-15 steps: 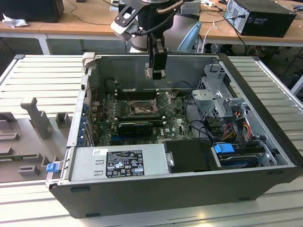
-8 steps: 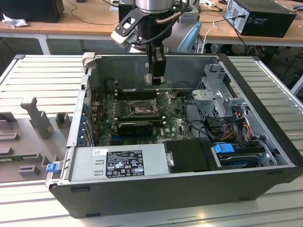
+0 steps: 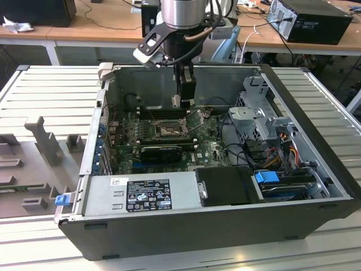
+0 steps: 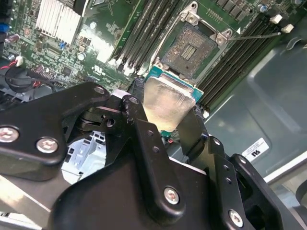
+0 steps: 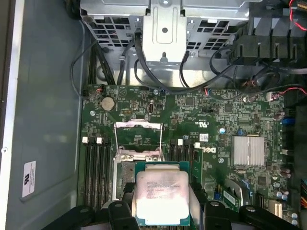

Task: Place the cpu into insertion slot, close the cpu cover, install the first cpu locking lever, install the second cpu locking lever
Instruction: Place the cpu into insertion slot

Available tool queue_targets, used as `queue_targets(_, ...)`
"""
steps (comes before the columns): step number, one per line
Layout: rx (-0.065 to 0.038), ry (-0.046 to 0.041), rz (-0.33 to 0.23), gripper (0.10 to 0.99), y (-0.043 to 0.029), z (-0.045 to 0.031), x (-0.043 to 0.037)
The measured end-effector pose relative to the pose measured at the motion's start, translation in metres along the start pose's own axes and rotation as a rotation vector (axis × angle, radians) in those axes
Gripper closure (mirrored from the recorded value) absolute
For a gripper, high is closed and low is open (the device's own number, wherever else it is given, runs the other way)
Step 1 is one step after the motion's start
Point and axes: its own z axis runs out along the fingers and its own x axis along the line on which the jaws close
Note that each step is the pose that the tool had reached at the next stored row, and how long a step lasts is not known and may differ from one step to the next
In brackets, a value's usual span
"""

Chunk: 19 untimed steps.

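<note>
My gripper (image 3: pixel 185 97) hangs inside the open computer case, just above the green motherboard (image 3: pixel 211 148). It is shut on the cpu (image 4: pixel 168 101), a flat square chip with a silvery top and green edge, pinched by two opposite sides between the black fingers (image 4: pixel 137 108). The cpu (image 5: pixel 160 191) hovers partly over the insertion slot (image 4: pixel 189 47), whose dark pin field lies bare inside its metal rim. The cpu cover (image 5: pixel 137 125) stands swung open beside the slot. A thin locking lever (image 4: pixel 259 34) sticks out from the slot's corner. In the exterior view the insertion slot (image 3: pixel 168 129) lies below the fingers.
Black memory slots (image 4: pixel 144 33) flank the socket on both sides. A grey power supply (image 3: pixel 144 195) fills the case's near side, and a metal drive cage (image 3: pixel 256 118) with cables (image 5: pixel 158 81) stands at the exterior view's right. A finned heatsink (image 5: pixel 248 151) sits on the board.
</note>
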Motion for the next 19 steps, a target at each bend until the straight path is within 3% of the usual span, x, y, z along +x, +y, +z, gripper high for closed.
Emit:
queue_targets(2, 0.0, -0.0001, 0.001, 0.561, -0.0005, 0.0059, -0.0001)
queue_targets(9, 0.0, -0.0001, 0.001, 0.561, -0.0013, 0.0159, -0.0002)
queue_targets(16, 0.0, -0.0002, 0.001, 0.561, -0.0018, 0.0202, 0.0001)
queue_targets(19, 0.0, -0.001, 0.001, 0.561, -0.0033, 0.0285, 0.0005)
